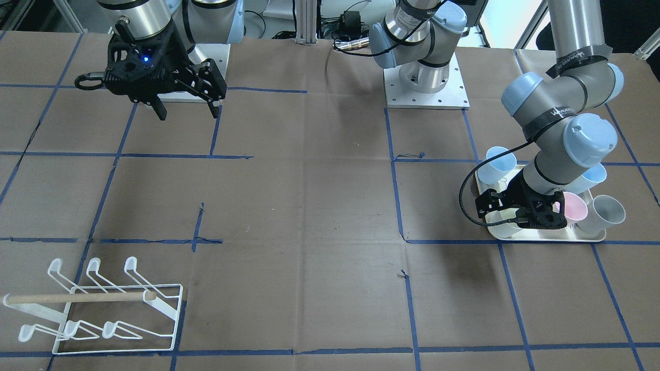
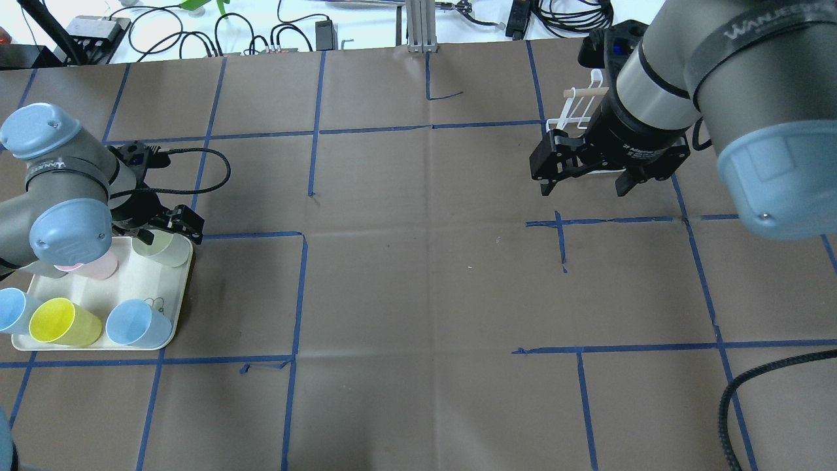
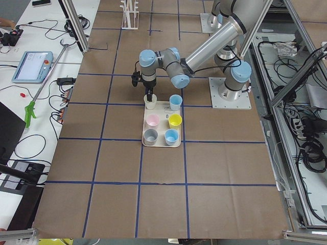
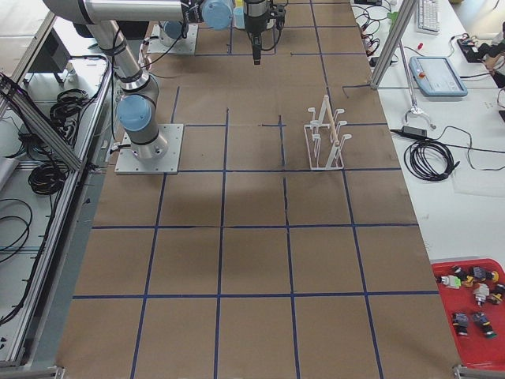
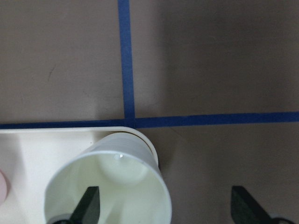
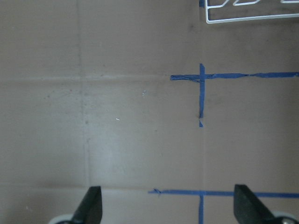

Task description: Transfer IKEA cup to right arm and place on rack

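The cream IKEA cup (image 5: pixel 114 175) stands upright, mouth up, in a corner of the pale tray (image 2: pixel 140 281) toward the left end of the counter. The corner is the one farthest from the robot's edge and nearest the counter's middle. The cup's long axis is vertical, in line with the downward-pointing left gripper (image 5: pixel 167 205) directly above it. The fingers are spread apart, clamped on nothing. One finger dips inside the cup's mouth and the other hangs outside past the tray's edge, so the cup's wall lies between them. A pinch on that wall looks like the coming move. The left arm is plainly the nearer one. The right gripper (image 2: pixel 583 190), its fingers also spread and empty, hangs over bare brown paper well apart, toward the right end. It is near the white wire rack (image 1: pixel 77 297), which sits by the far right corner on the operators' edge. The handover would probably have to happen over the counter's middle.
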Available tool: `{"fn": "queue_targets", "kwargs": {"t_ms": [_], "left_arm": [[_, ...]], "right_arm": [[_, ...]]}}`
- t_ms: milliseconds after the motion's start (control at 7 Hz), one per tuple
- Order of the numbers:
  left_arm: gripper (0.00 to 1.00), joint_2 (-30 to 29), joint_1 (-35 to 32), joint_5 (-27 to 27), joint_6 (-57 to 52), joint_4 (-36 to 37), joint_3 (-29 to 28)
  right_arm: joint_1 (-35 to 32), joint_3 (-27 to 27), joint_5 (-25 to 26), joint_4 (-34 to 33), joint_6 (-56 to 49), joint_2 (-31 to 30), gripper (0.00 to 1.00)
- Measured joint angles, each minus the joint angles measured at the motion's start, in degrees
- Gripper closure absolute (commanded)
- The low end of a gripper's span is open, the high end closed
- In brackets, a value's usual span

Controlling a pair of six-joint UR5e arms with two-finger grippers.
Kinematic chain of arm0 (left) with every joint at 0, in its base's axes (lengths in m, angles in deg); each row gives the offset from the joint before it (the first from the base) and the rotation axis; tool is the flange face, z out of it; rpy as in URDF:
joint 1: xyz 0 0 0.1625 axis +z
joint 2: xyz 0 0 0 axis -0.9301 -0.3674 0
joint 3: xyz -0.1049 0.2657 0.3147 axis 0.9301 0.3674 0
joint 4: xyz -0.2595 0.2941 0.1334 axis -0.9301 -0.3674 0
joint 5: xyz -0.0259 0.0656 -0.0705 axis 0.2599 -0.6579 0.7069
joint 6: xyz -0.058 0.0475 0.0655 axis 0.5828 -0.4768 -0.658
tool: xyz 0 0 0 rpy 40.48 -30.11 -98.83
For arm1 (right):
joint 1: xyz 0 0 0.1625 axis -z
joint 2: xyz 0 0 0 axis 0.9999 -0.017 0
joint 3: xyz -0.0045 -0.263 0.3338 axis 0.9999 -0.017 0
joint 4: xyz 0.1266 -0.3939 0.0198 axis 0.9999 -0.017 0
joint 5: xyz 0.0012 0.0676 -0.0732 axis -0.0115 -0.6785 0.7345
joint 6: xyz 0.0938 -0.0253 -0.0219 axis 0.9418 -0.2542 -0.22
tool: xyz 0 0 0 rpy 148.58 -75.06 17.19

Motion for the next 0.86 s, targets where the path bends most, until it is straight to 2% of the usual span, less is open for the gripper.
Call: {"fn": "queue_targets", "kwargs": {"t_ms": [143,286,571,857], "left_arm": [[0.91,-0.1,0.0,-0.1,0.1,-0.1,-0.1],[1.0,-0.1,0.0,-0.2,0.3,-0.8,-0.4],[1.0,-0.1,0.1,-0.3,0.9,-3.0,-0.9],[1.0,0.7,0.1,-1.2,1.1,-4.5,-1.2]], "right_arm": [[0.0,2.6,-2.1,-6.7,4.0,-0.1,0.0],[0.0,5.1,-5.8,-12.6,8.0,-0.1,0.0],[0.0,10.2,-14.4,-23.9,21.0,0.0,0.0],[-0.1,16.6,-17.4,-40.4,40.4,0.5,0.0]]}}
